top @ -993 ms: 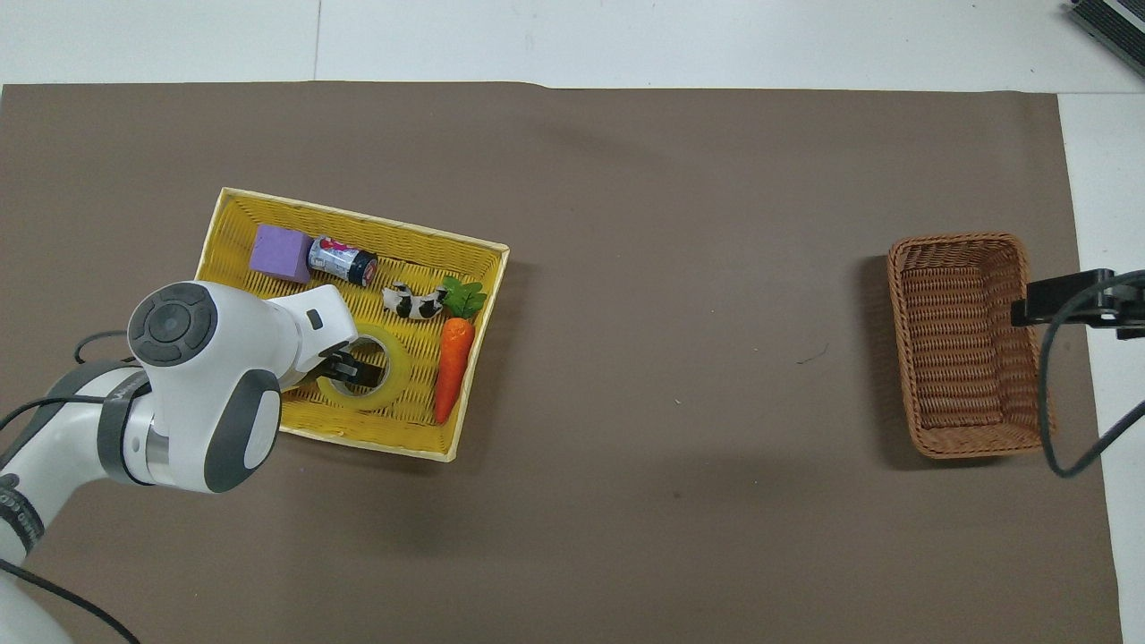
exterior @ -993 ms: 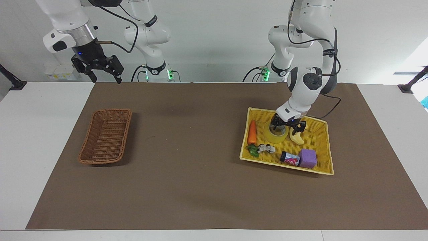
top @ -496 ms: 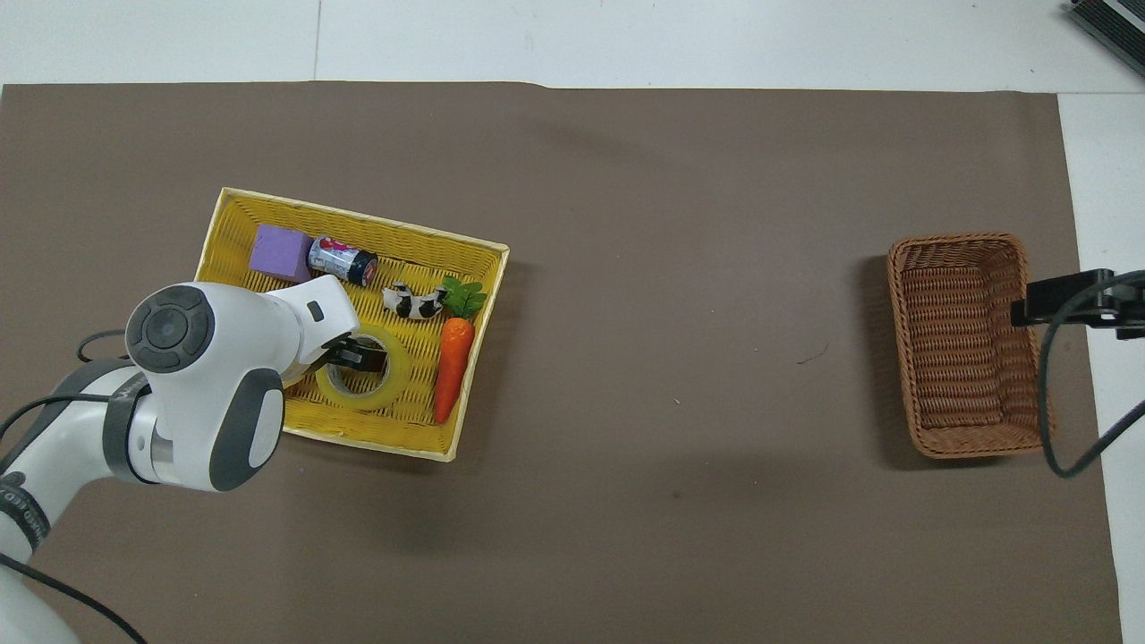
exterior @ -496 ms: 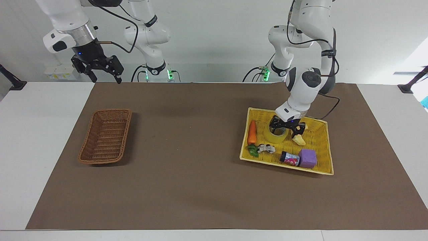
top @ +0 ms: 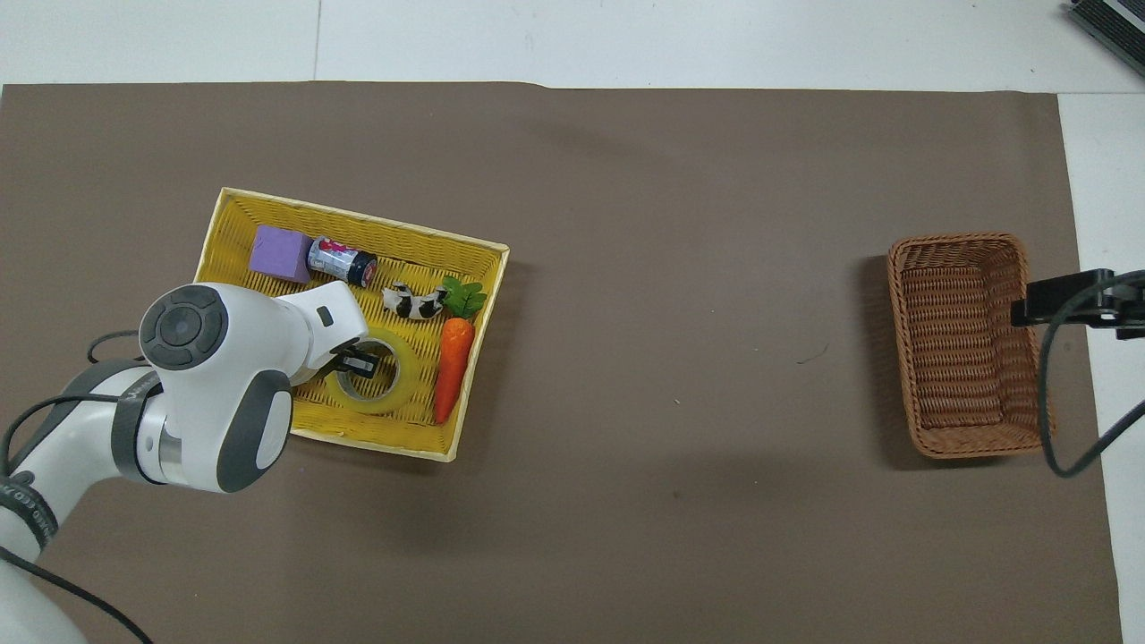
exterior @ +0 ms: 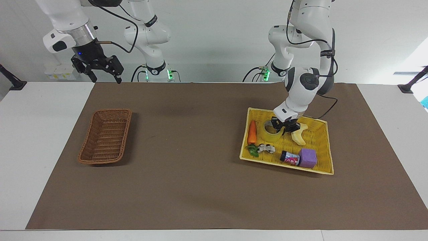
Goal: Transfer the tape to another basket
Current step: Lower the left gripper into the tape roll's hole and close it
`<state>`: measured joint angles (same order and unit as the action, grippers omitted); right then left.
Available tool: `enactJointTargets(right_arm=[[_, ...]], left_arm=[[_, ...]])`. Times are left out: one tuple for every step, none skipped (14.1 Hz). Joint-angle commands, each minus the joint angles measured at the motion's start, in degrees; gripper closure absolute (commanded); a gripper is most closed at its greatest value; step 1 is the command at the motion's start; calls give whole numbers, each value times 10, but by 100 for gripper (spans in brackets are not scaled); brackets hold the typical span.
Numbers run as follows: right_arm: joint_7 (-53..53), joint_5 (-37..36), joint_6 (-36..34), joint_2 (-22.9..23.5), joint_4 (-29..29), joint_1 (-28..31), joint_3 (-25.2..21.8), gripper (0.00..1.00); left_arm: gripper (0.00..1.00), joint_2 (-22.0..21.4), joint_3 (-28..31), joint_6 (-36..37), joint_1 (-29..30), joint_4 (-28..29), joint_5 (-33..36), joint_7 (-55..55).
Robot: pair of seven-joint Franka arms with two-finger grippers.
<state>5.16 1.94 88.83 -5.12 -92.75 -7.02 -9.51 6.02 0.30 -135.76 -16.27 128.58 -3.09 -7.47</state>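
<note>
Both views are bright and evenly lit from above, with soft, diffuse shadows. The brown wicker basket (exterior: 105, 136) throws a faint shadow on the mat (exterior: 200, 187) toward the left arm's end of the desk, and the yellow basket (exterior: 321, 147) throws one the other way. A strong white glare washes out one edge of the facing view. Focus is sharp throughout, without motion blur, and straight edges show little distortion.

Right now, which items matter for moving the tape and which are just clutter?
Job:
- tape, in left pincer
- yellow basket
- brown wicker basket

Clutter:
- carrot
- banana
- purple block
- can
- cow figure
</note>
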Motion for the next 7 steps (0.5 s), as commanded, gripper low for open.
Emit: enactJointTargets(right_arm=[[1,-1,1,-10,-11,6,3,0],[1,-1,1,-10,-11,6,3,0],[1,-1,1,-10,-11,6,3,0],[1,-1,1,-10,-11,6,3,0],[0,-1,1,-10,-11,6,3,0],[0,-1,1,-10,-11,6,3,0],[0,-1,0,-10,-11,6,3,0]], left_arm=[[100,5,8,37,-11,-40,-8,8],[100,3,8,61,-6,-60,-9,14],[100,1,8,87,-3,-81,-9,25],[100,0,9,116,-1,-105,-9,31],[100,0,9,144,2,-131,-9,33],[100,0,9,168,9,-154,-9,38],[100,-5,9,192,11,-176,-9,52]])
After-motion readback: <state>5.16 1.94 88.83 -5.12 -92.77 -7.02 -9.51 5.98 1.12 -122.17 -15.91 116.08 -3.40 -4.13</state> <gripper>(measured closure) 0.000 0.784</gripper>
